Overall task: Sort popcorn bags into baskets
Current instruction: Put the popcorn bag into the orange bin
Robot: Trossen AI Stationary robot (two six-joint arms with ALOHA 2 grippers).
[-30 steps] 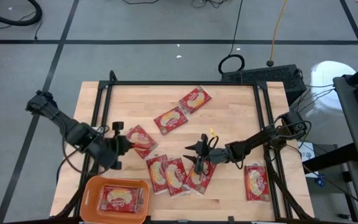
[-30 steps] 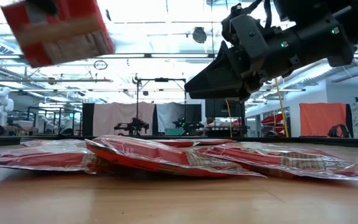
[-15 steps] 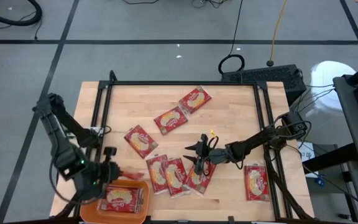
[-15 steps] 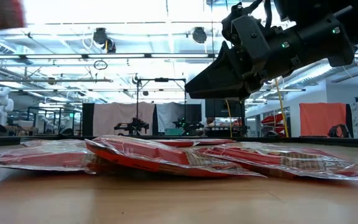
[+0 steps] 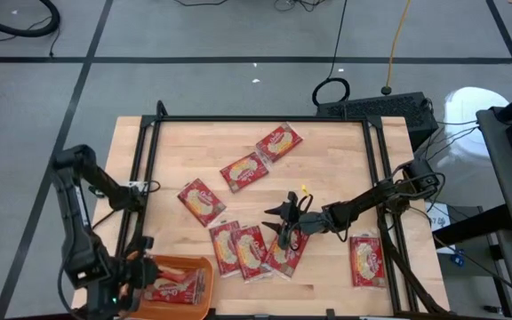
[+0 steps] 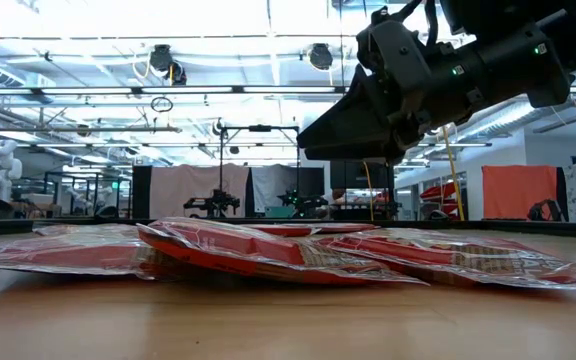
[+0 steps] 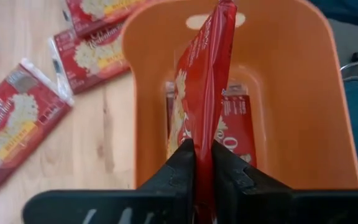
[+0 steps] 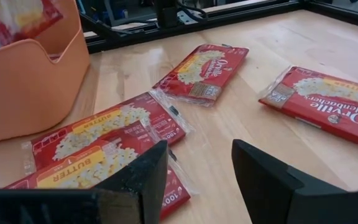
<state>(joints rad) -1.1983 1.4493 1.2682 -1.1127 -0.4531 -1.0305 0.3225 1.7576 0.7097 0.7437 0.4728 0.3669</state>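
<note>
The orange basket (image 5: pixel 194 264) stands at the table's near left corner with one red popcorn bag (image 7: pixel 236 124) lying flat in it. My left gripper (image 5: pixel 142 280) is over the basket, shut on another popcorn bag (image 7: pixel 207 93). My right gripper (image 5: pixel 283 218) hangs open and empty just above a cluster of three bags (image 5: pixel 252 252) near the table's middle; it also shows in the low view (image 6: pixel 368 110). More bags lie flat at the left of the middle (image 5: pixel 201 202), farther back (image 5: pixel 244 171) (image 5: pixel 279 142) and at the near right (image 5: pixel 365 260). My left gripper pinches the bag's two flat faces between its two fingers, at the bag's nearest end (image 7: pixel 202 146). The fingers (image 7: pixel 180 165) come from above and point down into the basket. The bag stands edge-on, reaching away from the fingers over the bag lying in the basket.
A black frame rail (image 5: pixel 145 160) runs along the table's left side and another (image 5: pixel 382 160) along its right. In the right wrist view the basket's wall (image 8: pixel 30 68) stands beyond the bags (image 8: pixel 104 134). Bare wood shows at the table's far left.
My left gripper has carried a bag from beside the bag left of the middle toward the table's near left corner and now holds it over the basket. The bag has left the low view. My right gripper has kept still.
</note>
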